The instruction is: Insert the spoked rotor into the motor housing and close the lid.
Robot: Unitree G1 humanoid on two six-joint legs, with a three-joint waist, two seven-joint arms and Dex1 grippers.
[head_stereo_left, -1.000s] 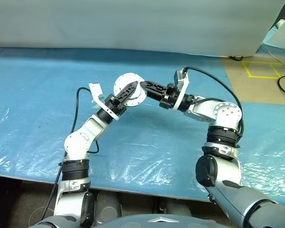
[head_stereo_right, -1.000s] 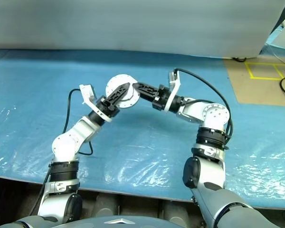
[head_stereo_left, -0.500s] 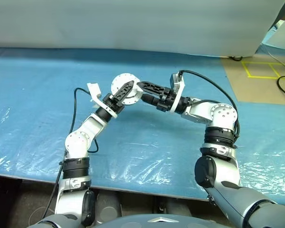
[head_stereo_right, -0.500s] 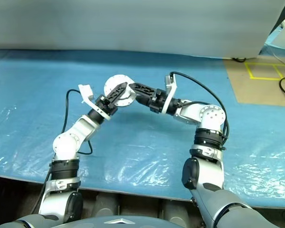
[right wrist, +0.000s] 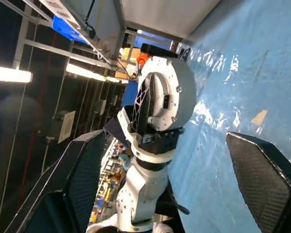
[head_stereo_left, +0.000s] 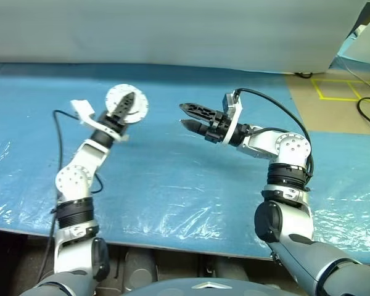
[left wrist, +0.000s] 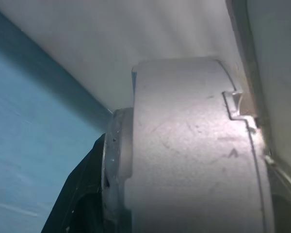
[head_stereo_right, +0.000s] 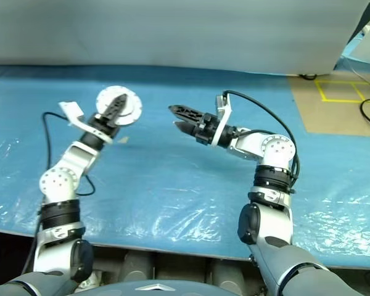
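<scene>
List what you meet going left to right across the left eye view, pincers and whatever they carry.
Left pincer clamped on the round pale-grey motor assembly → bare blue plastic sheet → right pincer, fingers apart and carrying nothing → yellow tape square on the floor at far right.

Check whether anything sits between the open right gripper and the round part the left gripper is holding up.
Nothing visible does. The left gripper holds the pale grey round metal assembly up above the blue plastic sheet. The right gripper hangs open, apart from it, pointing toward it, with open air above the sheet between them.
</scene>
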